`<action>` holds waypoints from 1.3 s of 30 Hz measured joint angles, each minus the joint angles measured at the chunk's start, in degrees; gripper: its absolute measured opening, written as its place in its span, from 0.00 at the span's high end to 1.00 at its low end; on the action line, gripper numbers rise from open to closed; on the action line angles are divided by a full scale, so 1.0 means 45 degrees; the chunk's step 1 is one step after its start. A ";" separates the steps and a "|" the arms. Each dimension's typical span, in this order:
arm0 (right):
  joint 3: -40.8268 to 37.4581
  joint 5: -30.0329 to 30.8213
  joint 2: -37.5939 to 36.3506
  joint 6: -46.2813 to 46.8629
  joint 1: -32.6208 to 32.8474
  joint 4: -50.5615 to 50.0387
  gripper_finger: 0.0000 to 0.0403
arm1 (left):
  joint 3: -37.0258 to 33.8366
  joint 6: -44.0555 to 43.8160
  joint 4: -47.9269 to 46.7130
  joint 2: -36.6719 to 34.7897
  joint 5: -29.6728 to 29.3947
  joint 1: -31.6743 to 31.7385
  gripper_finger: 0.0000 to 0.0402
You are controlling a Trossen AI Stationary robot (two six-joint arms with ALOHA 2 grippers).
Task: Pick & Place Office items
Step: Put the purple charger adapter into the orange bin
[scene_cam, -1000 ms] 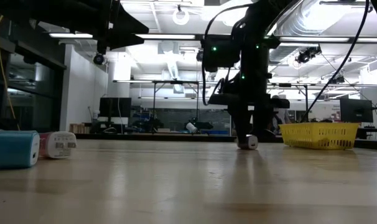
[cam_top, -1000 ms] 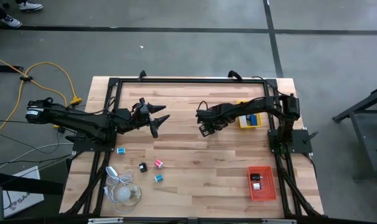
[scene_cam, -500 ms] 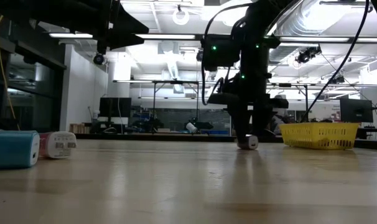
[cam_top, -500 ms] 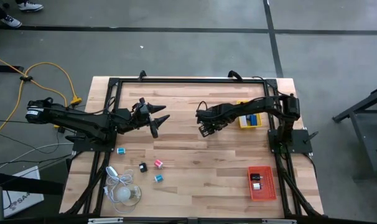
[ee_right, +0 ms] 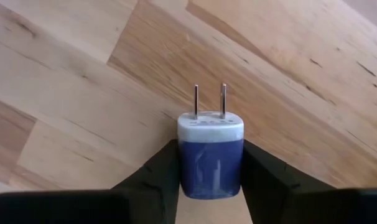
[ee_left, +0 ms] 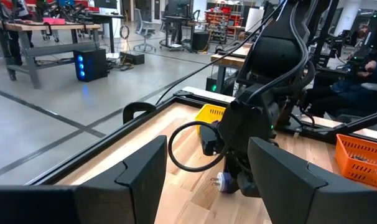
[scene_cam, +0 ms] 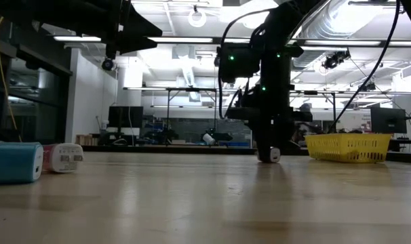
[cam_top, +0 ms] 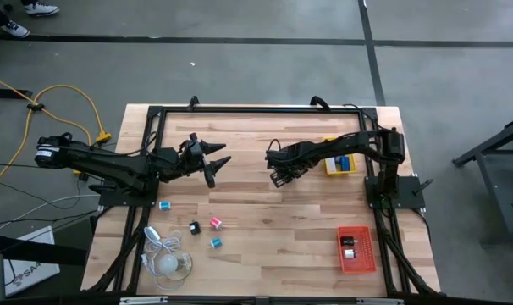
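Right gripper (ee_right: pixel 210 180): clamped on a blue plug adapter (ee_right: pixel 211 155) (prongs outward), apparently touching the table (cam_top: pixel 265 220), beside the yellow tray (cam_top: pixel 330 166).
Left gripper (cam_top: pixel 216 161): fingers apart, waiting.

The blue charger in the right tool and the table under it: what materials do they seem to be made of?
Blue charger: apparently smooth plastic with a soft sheen, white face, two shiny metal prongs. The right tool grips it on both sides. Table: light wood, showing grain lines and plank seams.
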 joint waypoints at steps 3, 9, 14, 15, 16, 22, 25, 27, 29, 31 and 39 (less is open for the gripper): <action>0.0000 0.0020 0.0005 -0.0005 0.0000 0.0059 0.69 | 0.0000 0.0000 -0.0001 0.0000 0.0000 0.0000 0.46; 0.0000 0.0025 0.0015 -0.0039 0.0000 0.0063 0.66 | 0.0000 -0.0002 0.0000 0.0000 0.0000 0.0004 0.46; 0.0000 0.0025 0.0015 -0.0042 0.0000 0.0059 0.69 | -0.0002 -0.0002 0.0000 0.0000 0.0000 -0.0001 0.46; 0.0000 0.0025 0.0015 -0.0044 0.0000 0.0061 0.69 | 0.0000 0.0002 -0.0002 0.0000 0.0000 -0.0001 0.46; 0.0000 0.0025 0.0015 -0.0040 0.0000 0.0059 0.69 | -0.0004 -0.0002 -0.0001 0.0000 0.0000 -0.0001 0.46; 0.0000 -0.0005 0.0024 -0.0039 0.0000 0.0061 0.68 | 0.0000 -0.0002 0.0000 0.0000 0.0000 -0.0001 0.46; 0.0000 -0.0004 -0.0008 -0.0104 0.0000 0.0051 0.69 | 0.0000 0.0000 0.0000 0.0000 -0.0001 -0.0001 0.46; -0.0029 -0.0012 -0.0185 -0.0440 0.0000 0.0015 0.69 | -0.0003 -0.0002 -0.0005 0.0000 0.0000 -0.0001 0.46; -0.0032 0.0032 -0.0542 -0.0754 0.0000 0.0038 0.70 | 0.0000 0.0001 0.0000 0.0000 0.0000 0.0002 0.46; -0.0029 0.0049 -0.1098 -0.1164 0.0000 -0.0022 0.69 | -0.0001 0.0002 -0.0001 0.0000 0.0000 0.0004 0.46; -0.0019 0.0361 -0.3613 -0.3382 0.0511 -0.0782 0.70 | -0.0002 0.0002 0.0028 0.0000 0.0000 -0.0001 0.46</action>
